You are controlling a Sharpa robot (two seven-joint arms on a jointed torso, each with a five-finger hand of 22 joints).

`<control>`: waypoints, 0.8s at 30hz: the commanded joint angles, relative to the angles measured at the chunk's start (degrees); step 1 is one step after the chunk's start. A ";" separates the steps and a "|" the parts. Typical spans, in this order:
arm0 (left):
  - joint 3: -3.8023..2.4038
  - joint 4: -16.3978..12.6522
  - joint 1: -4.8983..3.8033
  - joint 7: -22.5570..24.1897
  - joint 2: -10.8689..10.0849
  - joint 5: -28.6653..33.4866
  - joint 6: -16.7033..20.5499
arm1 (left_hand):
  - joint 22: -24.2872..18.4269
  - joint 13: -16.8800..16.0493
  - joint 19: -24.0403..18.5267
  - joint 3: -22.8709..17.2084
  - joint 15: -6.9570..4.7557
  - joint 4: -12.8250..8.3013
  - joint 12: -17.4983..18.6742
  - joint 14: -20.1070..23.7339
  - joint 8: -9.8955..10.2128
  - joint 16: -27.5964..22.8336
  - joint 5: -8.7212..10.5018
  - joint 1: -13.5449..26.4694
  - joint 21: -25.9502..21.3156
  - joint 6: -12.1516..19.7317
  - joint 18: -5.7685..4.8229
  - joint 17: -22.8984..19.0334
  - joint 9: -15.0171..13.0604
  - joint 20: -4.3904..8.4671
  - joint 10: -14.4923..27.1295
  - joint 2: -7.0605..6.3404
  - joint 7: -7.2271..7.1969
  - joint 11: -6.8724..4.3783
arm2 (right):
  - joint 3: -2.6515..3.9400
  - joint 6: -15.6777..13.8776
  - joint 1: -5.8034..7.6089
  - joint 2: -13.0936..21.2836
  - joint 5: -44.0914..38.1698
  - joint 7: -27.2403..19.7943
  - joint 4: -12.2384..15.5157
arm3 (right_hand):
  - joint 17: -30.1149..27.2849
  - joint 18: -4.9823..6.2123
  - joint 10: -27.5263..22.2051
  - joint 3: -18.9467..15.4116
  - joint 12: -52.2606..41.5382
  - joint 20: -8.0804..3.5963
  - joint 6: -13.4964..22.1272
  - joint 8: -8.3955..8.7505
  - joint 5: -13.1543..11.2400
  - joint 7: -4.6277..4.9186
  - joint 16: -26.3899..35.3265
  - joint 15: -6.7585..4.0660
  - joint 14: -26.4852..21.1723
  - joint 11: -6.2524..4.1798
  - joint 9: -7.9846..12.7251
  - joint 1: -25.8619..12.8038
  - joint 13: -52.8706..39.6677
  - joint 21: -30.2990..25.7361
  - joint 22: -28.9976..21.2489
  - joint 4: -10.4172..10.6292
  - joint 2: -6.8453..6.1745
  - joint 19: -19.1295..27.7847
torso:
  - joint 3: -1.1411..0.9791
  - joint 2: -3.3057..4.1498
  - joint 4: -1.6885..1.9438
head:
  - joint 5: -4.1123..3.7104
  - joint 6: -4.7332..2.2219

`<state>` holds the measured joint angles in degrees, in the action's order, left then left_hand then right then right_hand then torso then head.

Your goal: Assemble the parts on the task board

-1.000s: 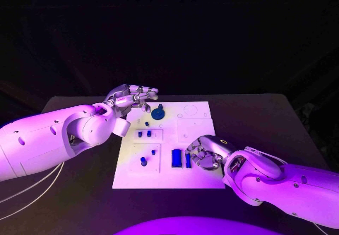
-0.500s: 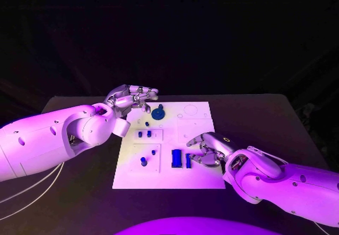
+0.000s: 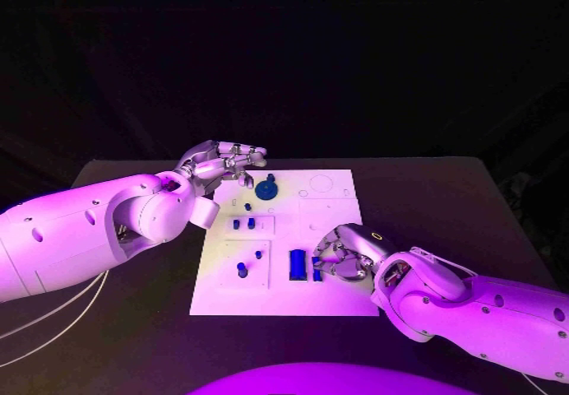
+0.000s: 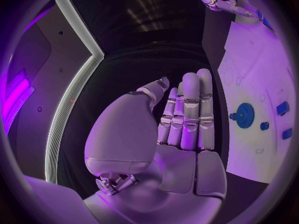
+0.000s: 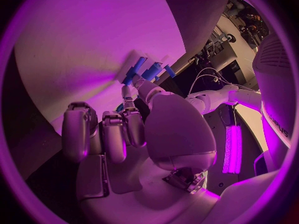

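Note:
The white task board (image 3: 338,206) lies in the middle of the table. A blue gear (image 3: 267,191) sits near its far edge, also seen in the left wrist view as the gear (image 4: 244,115). Small blue pegs (image 3: 242,224) stand in the left half. A wide blue block (image 3: 297,265) and a narrow blue bar (image 3: 316,270) lie near the front. My right hand (image 3: 344,255) is curled beside the bar, fingertips (image 5: 127,92) at the blue pieces (image 5: 144,72); whether it pinches one is unclear. My left hand (image 3: 225,163) hovers at the board's far left corner, fingers (image 4: 187,109) straight, holding nothing.
The black table (image 3: 474,206) runs out on both sides of the board. White cables (image 3: 48,317) trail off the table's front left. My left forearm (image 3: 83,230) lies over the table to the left of the board.
The right hand's fingers spread apart half a second ago and have drawn together again by the narrow bar. The left hand has not moved.

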<state>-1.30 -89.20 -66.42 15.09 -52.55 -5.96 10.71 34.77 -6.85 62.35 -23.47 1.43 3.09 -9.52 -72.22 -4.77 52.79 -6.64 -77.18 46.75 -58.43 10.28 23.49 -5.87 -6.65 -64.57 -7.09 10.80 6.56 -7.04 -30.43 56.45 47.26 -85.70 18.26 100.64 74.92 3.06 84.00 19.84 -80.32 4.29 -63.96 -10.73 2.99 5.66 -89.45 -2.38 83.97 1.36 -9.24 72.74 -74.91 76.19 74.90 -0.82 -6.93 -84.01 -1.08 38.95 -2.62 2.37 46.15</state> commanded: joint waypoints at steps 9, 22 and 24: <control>-0.03 -0.15 -0.04 0.13 0.02 -0.07 -1.22 | -0.06 0.08 0.31 0.40 0.10 0.02 -0.37 0.37 0.12 -0.32 0.11 -0.04 -0.40 0.40 0.30 -0.09 0.08 0.00 0.43 0.68 -0.02 -0.16 | -0.01 -2.37 -0.48 0.09 -2.40 2.54 0.05 | 14.66 -0.52 1.67 -4.16 -0.21 -1.75 0.48 -5.29 -0.13 -1.31 -0.29 -1.34 5.93 -1.44 -2.90 1.38 -9.42 -0.38 11.64 0.72 1.48 -1.90 | 0.04 -0.11 -0.02 | 0.08 0.20; 0.55 1.07 0.03 0.68 0.82 0.35 -0.97 | -0.06 0.08 0.31 0.40 0.10 0.02 -0.37 0.37 0.12 -0.32 0.11 -0.04 -0.40 0.40 0.30 -0.09 0.08 0.00 0.43 0.68 -0.02 -0.16 | 0.29 -6.83 2.02 3.55 17.19 -14.05 1.66 | 7.04 1.79 -4.39 -9.00 10.52 0.10 10.74 -4.07 3.00 1.93 4.87 0.89 3.83 1.37 -2.36 0.70 -2.97 -15.21 7.78 3.65 1.31 2.53 | 0.73 -1.51 -0.30 | -0.80 -1.78; 0.81 1.88 0.10 0.92 1.36 0.83 -0.83 | -0.06 0.08 0.31 0.40 0.10 0.02 -0.37 0.37 0.12 -0.32 0.11 -0.04 -0.40 0.40 0.30 -0.09 0.08 0.00 0.43 0.68 -0.02 -0.16 | 0.33 -5.93 3.17 3.63 24.26 -17.83 0.55 | 2.49 3.05 -7.73 -9.59 16.49 0.37 11.17 -4.36 3.36 2.04 8.51 0.89 2.40 1.47 -2.34 1.50 0.83 -23.36 5.36 3.98 1.77 5.09 | 0.99 -2.10 -0.29 | -1.11 -2.24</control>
<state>-0.50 -87.75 -66.33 15.08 -51.58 -5.88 10.61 34.78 -6.85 62.35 -23.47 1.43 3.08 -9.52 -72.22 -4.77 52.79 -6.64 -77.18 46.48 -58.43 10.28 23.47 -5.88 -6.65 -64.55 -7.09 10.80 6.54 -6.78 -35.48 59.10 50.81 -74.82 9.78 101.90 74.91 5.77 76.71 10.51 -64.63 4.59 -53.13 -14.79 6.20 7.64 -81.42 -1.94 83.92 2.80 -11.63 73.80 -73.87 53.95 74.94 3.17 -5.21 -79.27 -0.52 37.77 -2.83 1.62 44.47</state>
